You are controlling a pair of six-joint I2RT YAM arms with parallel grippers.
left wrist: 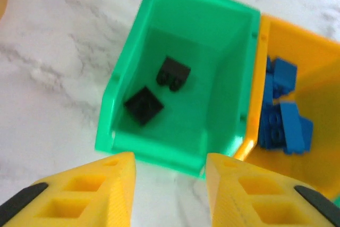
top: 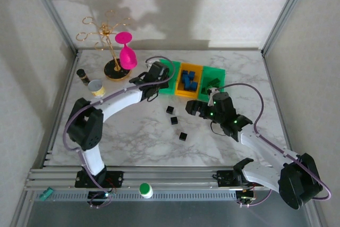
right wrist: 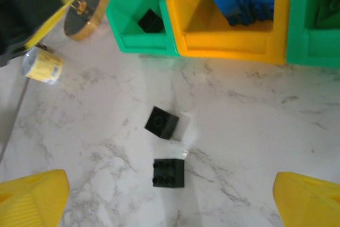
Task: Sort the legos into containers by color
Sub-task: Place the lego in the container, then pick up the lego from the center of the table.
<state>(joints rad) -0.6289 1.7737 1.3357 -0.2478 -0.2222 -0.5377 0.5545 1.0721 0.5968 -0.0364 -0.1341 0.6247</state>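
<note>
Three joined containers stand at the back: a left green bin (top: pixel 169 81), a yellow bin (top: pixel 189 90) and a right green bin (top: pixel 217 74). Two black legos (left wrist: pixel 173 73) (left wrist: pixel 143 104) lie in the left green bin (left wrist: pixel 180 35). Blue legos (left wrist: pixel 281 115) fill the yellow bin (left wrist: pixel 319 73). My left gripper (left wrist: pixel 170 184) hovers over the left part of the left green bin, open, nothing between its fingers. Three black legos (top: pixel 170 109) (top: pixel 173 120) (top: pixel 183 136) lie on the table. My right gripper (right wrist: pixel 170 206) is wide open to the right of them (right wrist: pixel 162 123) (right wrist: pixel 169 173).
A gold stand holding a pink glass (top: pixel 126 51) rises at the back left. Beside it are a tin can (top: pixel 96 87) and a dark bottle (top: pixel 83 75). A white and green cap (top: pixel 145 188) sits on the front rail. Green bricks (right wrist: pixel 329 14) lie in the right bin.
</note>
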